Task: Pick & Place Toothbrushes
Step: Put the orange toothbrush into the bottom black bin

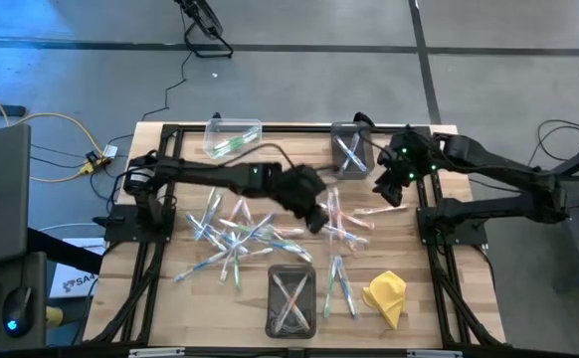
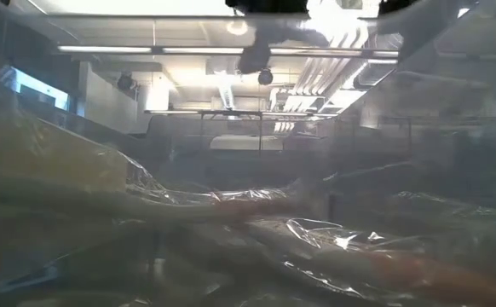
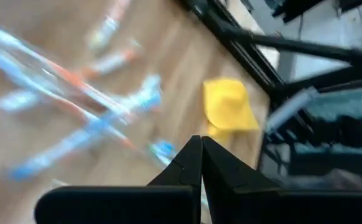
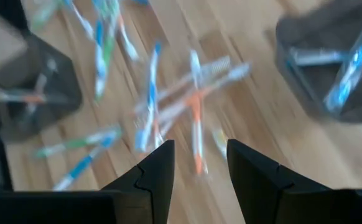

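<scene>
The toothbrushes [image 1: 235, 234] lie scattered over the wooden table, white sticks with blue, green and pink-red accents. They also show in the left wrist view [image 3: 100, 106] and the right wrist view [image 4: 193, 93]. My left gripper [image 1: 319, 219] reaches across the middle of the table over the pile. Its fingers [image 3: 201, 142] are shut, and I see nothing between them. My right gripper [image 1: 393, 189] hovers near the far right of the pile, beside the grey bin. It is open [image 4: 199, 155] above a cluster of crossed toothbrushes and touches none of them.
A clear bin [image 1: 232, 135] with green toothbrushes and a grey bin [image 1: 349, 151] with blue ones stand at the far edge. A dark bin [image 1: 291, 298] with pink-red ones sits at the near edge, beside the yellow cloth [image 1: 387, 294]. Wrapped toothbrushes [image 2: 256, 213] block the low view.
</scene>
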You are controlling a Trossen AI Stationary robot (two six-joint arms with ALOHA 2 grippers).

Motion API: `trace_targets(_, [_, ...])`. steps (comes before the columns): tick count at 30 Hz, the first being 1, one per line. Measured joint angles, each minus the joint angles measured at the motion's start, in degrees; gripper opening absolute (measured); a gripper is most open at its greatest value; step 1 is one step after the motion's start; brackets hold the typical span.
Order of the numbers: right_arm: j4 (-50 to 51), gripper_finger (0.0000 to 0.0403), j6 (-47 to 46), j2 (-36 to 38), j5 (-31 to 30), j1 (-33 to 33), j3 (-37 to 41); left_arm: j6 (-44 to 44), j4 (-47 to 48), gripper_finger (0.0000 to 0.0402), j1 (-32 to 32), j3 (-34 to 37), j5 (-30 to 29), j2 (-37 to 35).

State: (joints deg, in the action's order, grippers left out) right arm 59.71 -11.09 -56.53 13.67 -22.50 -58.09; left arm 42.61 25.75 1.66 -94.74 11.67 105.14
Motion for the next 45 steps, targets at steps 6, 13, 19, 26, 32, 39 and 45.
trace_targets(6, [-0.7,0.0139,1.3,0.0,-1.7,0.0,6.4,-8.3,-2.8,0.0001,6.4,0.0,0.5,-0.1])
trace_targets(13, [-4.2,0.0139,1.3,0.0,-2.2,0.0,12.6,-18.6,-2.9,0.0001,13.0,0.0,3.7,-0.1])
trace_targets(19, [-12.1,0.0139,-6.3,-0.2,-1.7,1.1,13.5,-25.7,-2.1,0.0001,16.1,0.0,10.9,-0.4])
trace_targets(26, [-26.8,0.0139,-13.4,-0.2,-1.8,3.7,13.5,-36.0,8.2,0.0001,15.5,-0.1,9.2,-3.7])
trace_targets(32, [-31.0,0.0139,-14.6,-0.2,-6.6,6.7,13.5,-39.4,21.8,0.0000,13.0,0.0,-0.9,-6.9])
trace_targets(39, [-30.6,0.0139,-15.0,-0.2,-7.7,8.2,13.5,-35.0,18.9,0.0000,6.4,6.4,-10.2,-10.9])
trace_targets(45, [-29.7,0.0139,-19.8,-0.2,-7.6,8.3,13.5,-24.8,10.9,0.0000,1.0,19.3,-13.8,-17.1])
